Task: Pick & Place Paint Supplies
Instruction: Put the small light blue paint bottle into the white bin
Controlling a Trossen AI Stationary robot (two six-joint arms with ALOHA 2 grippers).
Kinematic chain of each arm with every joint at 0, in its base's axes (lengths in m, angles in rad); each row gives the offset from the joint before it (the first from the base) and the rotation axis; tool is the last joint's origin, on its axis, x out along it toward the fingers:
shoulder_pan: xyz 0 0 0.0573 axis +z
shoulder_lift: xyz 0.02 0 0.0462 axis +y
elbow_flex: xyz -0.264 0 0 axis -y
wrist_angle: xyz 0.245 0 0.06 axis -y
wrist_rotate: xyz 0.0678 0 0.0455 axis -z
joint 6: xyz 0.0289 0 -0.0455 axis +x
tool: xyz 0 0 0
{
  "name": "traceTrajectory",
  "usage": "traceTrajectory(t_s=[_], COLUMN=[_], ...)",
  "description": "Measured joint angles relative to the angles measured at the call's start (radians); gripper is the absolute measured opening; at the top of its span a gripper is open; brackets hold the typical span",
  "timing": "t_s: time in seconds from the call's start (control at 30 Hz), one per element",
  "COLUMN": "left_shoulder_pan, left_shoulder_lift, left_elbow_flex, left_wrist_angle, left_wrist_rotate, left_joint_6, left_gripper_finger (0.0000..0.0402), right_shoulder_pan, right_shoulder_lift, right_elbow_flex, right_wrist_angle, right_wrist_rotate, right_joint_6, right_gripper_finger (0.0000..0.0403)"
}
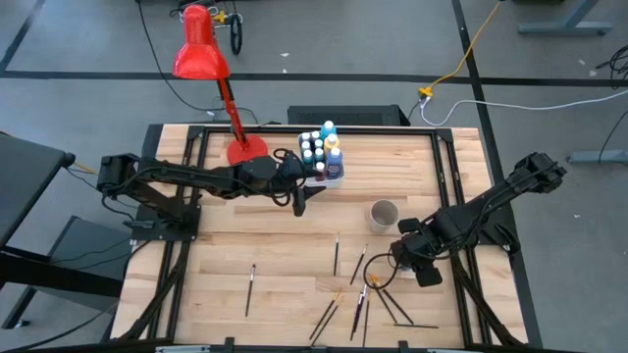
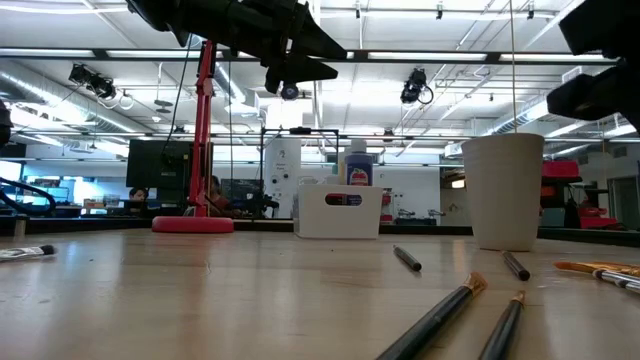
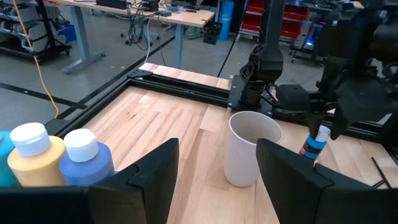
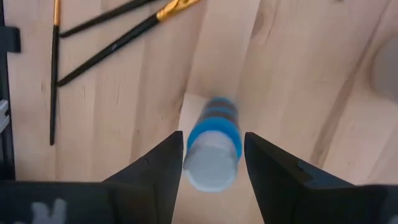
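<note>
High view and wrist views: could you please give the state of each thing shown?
Left gripper: open, empty.
Right gripper: shut on blue bottle.
Blue bottle: held, capped.
Cup: upright.
Tub: upright, holding capped bottles.
Brushes: lying flat.
Lamp: upright.

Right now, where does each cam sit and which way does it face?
High: overhead, straight down on the table; both arms show.
Low: tabletop height, level toward the white cup and tub; arms overhead.
Left wrist: past the open left claw toward the cup.
Right wrist: down past the right claw, its fingers either side of a blue bottle.
Shared: the cup shows in high, low and left wrist views.
</note>
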Motion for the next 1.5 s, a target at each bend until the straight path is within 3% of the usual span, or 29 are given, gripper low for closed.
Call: traceTrajectory(t_s=[0.33, 0.57, 0.67, 0.8, 0.93, 1.1, 1.2, 1.37, 1.5], left_shoulder_pan=[0.000, 0.000, 0.000, 0.000, 0.000, 0.000, 0.000, 0.000, 0.000], left_shoulder_lift=[0.000, 0.000, 0.000, 0.000, 0.000, 0.000, 0.000, -0.001, -0.002], left_elbow_flex=[0.000, 0.000, 0.000, 0.000, 0.000, 0.000, 0.000, 0.000, 0.000], left_wrist_angle=[0.000, 0.000, 0.000, 0.000, 0.000, 0.000, 0.000, 0.003, 0.024], left_wrist_rotate=[0.000, 0.000, 0.000, 0.000, 0.000, 0.001, 0.002, 0.003, -0.009], left_joint_6=[0.000, 0.000, 0.000, -0.001, -0.001, -0.001, -0.001, -0.001, 0.024], left_gripper_finger=[0.0224, 0.0224, 0.0224, 0.0224, 0.0224, 0.0224, 0.0224, 0.0224, 0.0224], right_shoulder_pan=[0.000, 0.000, 0.000, 0.000, -0.003, -0.053, -0.108, -0.212, -0.273], right_shoulder_lift=[0.000, 0.000, 0.000, 0.000, 0.000, 0.005, 0.024, 0.061, 0.086], right_elbow_flex=[-0.033, -0.033, -0.035, -0.035, -0.035, -0.034, -0.034, -0.034, -0.019], right_wrist_angle=[0.015, 0.087, 0.180, 0.367, 0.549, 0.761, 0.892, 1.051, 1.018], right_wrist_rotate=[-0.003, 0.003, 0.015, 0.084, 0.223, 0.560, 0.703, 0.694, 0.699], right_joint_6=[-0.024, -0.152, -0.163, -0.306, -0.503, -0.573, -0.570, -0.627, -0.651], right_gripper_finger=[0.0166, 0.0108, 0.0103, 0.0103, 0.0111, 0.0110, 0.0110, 0.0111, 0.0112])
